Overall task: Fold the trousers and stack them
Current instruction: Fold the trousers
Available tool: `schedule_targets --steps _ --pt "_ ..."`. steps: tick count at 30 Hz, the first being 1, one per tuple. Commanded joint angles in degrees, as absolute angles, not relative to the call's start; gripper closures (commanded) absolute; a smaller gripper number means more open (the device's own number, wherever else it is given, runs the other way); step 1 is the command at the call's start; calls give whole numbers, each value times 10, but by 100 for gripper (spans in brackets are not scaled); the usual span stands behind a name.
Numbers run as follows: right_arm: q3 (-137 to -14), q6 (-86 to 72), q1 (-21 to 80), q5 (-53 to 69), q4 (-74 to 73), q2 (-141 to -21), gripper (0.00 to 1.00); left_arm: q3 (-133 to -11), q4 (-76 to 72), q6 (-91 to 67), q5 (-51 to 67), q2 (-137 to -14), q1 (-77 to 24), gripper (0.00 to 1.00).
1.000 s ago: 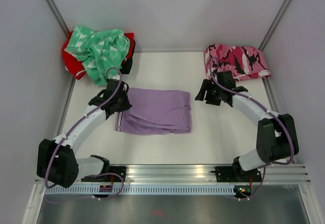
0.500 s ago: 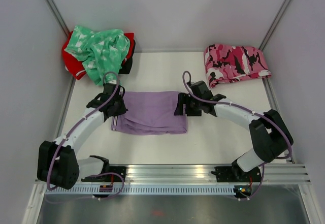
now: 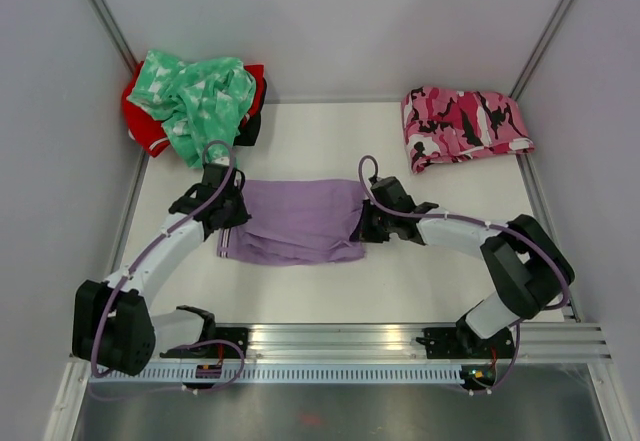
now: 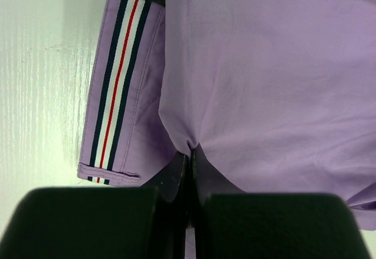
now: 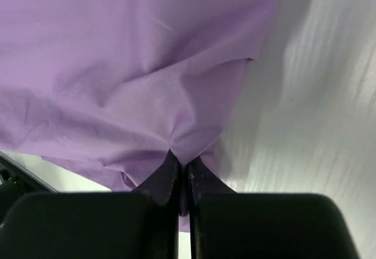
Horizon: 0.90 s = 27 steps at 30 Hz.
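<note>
The lilac trousers (image 3: 295, 223) lay folded into a flat oblong at the middle of the table (image 3: 430, 281), their striped waistband (image 4: 111, 88) towards the table's left side. Your left gripper (image 4: 189, 156) was clenched on a small pucker of cloth at that waistband end, and your right gripper (image 5: 179, 160) was clenched on a similar pinch at the opposite end, near the table's centre-right. A pink-and-black camouflage garment (image 3: 462, 121) sat folded at the table's far right corner. A mint-green garment (image 3: 195, 96) was heaped over a red garment (image 3: 140, 126) at the far left corner. Both pinches looked shallow, so either might have caught only the top layer. A lift could then have peeled the fold open, and arms moving out of step could have tugged the cloth free.
</note>
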<state>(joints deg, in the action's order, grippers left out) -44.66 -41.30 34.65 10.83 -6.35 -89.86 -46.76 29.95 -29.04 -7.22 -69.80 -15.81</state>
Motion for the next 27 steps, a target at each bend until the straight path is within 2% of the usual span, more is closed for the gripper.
schedule_targets --steps 1,5,8,11,18,21,24,25,27 --pt "-481 -406 346 42 -66 -887 100 -484 294 -258 -55 -677 -156 98" --pt "-513 -351 313 -76 -180 -846 100 -482 275 -265 -4 -675 -157 98" --pt "-523 -305 253 -105 -229 -800 100 -481 261 -283 11 -674 -171 98" --pt "-527 -268 207 -94 -248 -776 100 -481 258 -282 8 -671 -183 98" --pt "-546 -256 212 23 -250 -769 99 -453 279 -261 -67 -637 -177 98" --pt "-529 -253 217 27 -250 -786 87 -422 253 -273 -45 -636 -177 98" --pt "-516 -247 217 33 -259 -808 71 -396 227 -295 -39 -666 -176 98" --pt "-515 -242 217 46 -266 -813 61 -386 224 -298 -52 -676 -177 98" --pt "-517 -234 217 63 -277 -828 52 -381 224 -305 -67 -706 -176 98"
